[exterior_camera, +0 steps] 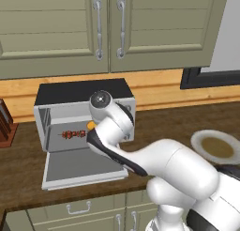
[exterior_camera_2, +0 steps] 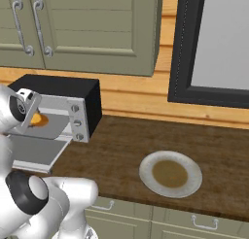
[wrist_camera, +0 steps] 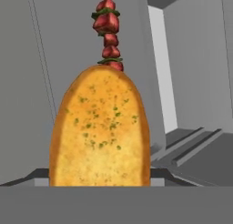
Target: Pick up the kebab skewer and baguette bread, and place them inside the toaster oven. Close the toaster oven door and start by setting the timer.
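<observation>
Reaching into the toaster oven point(exterior_camera: 84, 113), the arm carries the baguette bread point(wrist_camera: 100, 127) at the mouth of the cavity — the golden loaf sits right at the claw point(exterior_camera: 90, 126), which looks closed on it, though the finger tips themselves are hidden. Inside, to the left, lies the kebab skewer point(exterior_camera: 71, 134), its red chunks just past the bread's far end. The toaster oven door point(exterior_camera: 82, 166) hangs flat open over the wooden table point(exterior_camera_2: 146, 141), where a plate point(exterior_camera_2: 170, 174) sits well apart.
</observation>
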Available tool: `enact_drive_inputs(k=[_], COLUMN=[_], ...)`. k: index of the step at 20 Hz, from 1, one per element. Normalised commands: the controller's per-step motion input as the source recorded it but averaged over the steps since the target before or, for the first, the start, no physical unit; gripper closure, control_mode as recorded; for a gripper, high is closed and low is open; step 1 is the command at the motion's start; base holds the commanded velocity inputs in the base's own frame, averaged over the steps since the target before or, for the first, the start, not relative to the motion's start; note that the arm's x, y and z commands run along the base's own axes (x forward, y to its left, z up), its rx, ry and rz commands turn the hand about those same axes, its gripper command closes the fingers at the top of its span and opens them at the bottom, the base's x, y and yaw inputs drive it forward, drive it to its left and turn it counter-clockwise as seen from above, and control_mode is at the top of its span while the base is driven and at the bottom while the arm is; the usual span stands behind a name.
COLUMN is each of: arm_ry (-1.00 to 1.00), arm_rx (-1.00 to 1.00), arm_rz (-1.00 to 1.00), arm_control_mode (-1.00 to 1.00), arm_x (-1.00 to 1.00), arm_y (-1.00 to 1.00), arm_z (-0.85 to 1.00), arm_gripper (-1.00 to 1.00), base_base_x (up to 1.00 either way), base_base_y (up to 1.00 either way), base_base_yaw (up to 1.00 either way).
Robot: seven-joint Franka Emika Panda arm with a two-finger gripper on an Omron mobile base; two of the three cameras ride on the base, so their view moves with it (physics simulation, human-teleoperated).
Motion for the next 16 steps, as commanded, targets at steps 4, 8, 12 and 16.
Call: enact_drive_inputs(k=[4, 8, 12, 16], arm_ry=[0.02, 0.0, 0.01, 0.03], arm_rx=[-0.01, 0.0, 0.0, 0.0], arm_rz=[0.0, 0.0, 0.0, 0.0], arm_control_mode=[-1.0, -1.0, -1.0, -1.0], arm_x=[0.0, 0.0, -0.01, -0.06], arm_y=[0.04, 0.0, 0.0, 0.0], arm_z=[0.0, 0.0, 0.0, 0.0], arm_gripper=[-1.0, -1.0, -1.0, -1.0], base_base_x=[0.0, 0.0, 0.0, 0.0], base_base_y=[0.0, 0.0, 0.0, 0.0], base_base_yaw=[0.0, 0.0, 0.0, 0.0])
